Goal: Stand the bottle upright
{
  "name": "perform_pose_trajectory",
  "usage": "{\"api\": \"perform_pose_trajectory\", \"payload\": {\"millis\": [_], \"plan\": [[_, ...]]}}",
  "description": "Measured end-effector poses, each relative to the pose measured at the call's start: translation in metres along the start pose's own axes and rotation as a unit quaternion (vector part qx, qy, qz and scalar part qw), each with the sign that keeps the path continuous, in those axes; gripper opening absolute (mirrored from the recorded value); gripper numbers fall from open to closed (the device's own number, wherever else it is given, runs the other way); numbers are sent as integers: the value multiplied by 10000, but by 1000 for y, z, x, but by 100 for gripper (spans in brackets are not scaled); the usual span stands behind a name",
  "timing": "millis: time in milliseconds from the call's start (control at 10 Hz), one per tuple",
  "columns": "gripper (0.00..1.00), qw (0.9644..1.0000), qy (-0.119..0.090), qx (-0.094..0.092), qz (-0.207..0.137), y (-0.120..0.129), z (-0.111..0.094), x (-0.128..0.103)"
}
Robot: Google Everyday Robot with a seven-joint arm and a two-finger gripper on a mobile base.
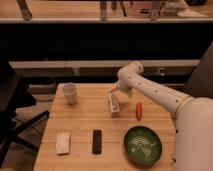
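My gripper is low over the middle of the table, right at the far end of the bottle. It looks like it is touching that end, but I cannot tell if my gripper is open, closed or holding on. The bottle is cream-white and long, and it is down on the wood near the middle of the table, with 1 end by my gripper and the other end pointing to the front edge. I cannot tell if it lies flat or is tipped up a little. My 1 white arm reaches in from the right, bends at a round joint above the bottle, and goes back to my big white body at the right side. Just to the right of the bottle is a small orange carrot thing, close but not touching. To the left, near the far corner, stands a white paper cup. Nearer the front lie a black remote, a white cloth to its left, and a green bowl to its right. A black chair stands off the left side of the table.
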Motion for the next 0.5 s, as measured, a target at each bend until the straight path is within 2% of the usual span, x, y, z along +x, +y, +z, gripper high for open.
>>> {"api": "perform_pose_trajectory", "payload": {"millis": [300,500], "plan": [[80,9993,133,55,-336,-19,11,10],[80,9986,110,68,-505,-33,20,18]]}}
